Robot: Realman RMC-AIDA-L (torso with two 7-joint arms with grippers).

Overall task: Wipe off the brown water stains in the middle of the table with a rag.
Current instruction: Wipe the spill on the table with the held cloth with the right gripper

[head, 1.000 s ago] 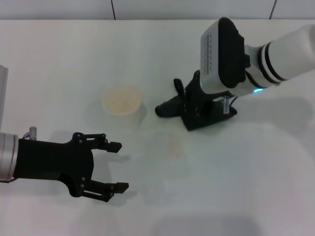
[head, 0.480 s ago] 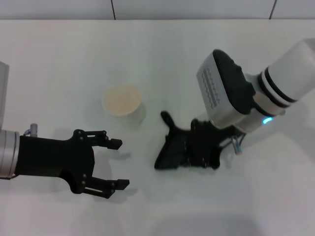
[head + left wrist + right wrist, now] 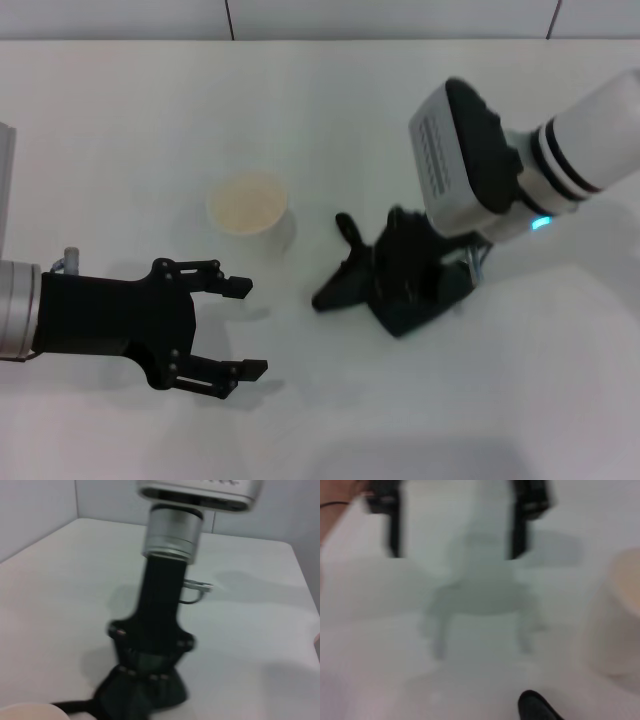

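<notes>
While the right gripper point(image 3: 405, 285) presses the rag point(image 3: 385, 283) (dark, bunched, clamped in its fingers) onto the middle of the table point(image 3: 120, 120), just right of a paper cup point(image 3: 248, 206), left gripper point(image 3: 228, 329) hovering near the front-left, fingers spread wide, holding nothing.

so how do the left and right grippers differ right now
The left gripper hangs over bare table with its fingers spread and nothing between them; the right gripper is down at the table, pressing the rag. The left gripper sits nearer the robot, on the near side of the paper cup; the right sits beside the cup, toward the middle. Both are black.
</notes>
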